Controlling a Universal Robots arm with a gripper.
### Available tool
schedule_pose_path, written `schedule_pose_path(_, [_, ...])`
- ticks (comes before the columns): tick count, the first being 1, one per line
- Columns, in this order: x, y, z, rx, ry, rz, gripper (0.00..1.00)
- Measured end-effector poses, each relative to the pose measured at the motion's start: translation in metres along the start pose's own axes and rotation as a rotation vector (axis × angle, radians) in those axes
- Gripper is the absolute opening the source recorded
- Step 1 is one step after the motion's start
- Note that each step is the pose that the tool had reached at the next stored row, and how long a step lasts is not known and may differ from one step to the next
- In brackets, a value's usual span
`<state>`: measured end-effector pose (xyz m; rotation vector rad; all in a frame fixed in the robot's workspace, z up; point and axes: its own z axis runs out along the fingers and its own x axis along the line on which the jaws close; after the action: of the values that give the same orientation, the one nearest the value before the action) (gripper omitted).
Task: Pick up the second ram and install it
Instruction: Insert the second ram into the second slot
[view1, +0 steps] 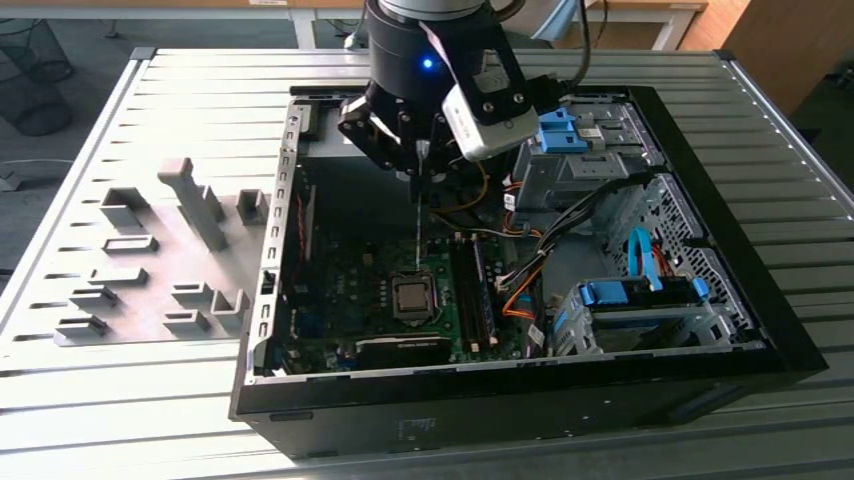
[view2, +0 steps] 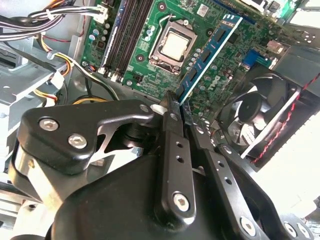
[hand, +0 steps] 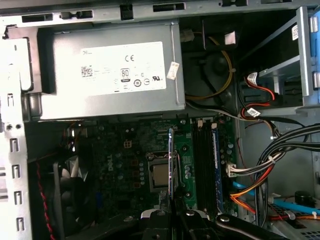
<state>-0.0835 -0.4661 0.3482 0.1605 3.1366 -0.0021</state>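
Claw (view2: 176, 111): clenched on the second ram (view2: 210, 52), gripping one end.
Second ram: hanging edge-on above the motherboard (view1: 367, 285), over the processor (hand: 161, 176).
Other stick (hand: 215, 165): seated in a slot.
Case (view1: 747, 300): open on the bench (view1: 160, 400).

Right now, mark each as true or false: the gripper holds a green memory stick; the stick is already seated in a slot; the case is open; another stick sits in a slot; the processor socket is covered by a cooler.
1. The gripper holds the second ram: true.
2. It is seated in a slot: false, it hangs above the motherboard.
3. The computer case is open: true.
4. Another memory stick sits in a slot: true.
5. A cooler covers the processor socket: false, it lies bare.
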Motion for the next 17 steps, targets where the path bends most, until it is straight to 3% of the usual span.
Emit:
schedule_pose_path(5, [-0.0091,0.0009,0.0057,-0.0015,0.0003,0.002,0.14])
schedule_pose_path(6, [-0.0155,0.0015,0.0124,-0.0014,0.0003,0.003,0.14])
schedule_pose_path(12, [-0.0189,0.0019,0.022,-0.0015,0.0002,-0.06,0.14])
schedule_pose_path(17, [-0.0244,0.0023,0.0265,-0.0012,0.0004,-0.068,0.14])
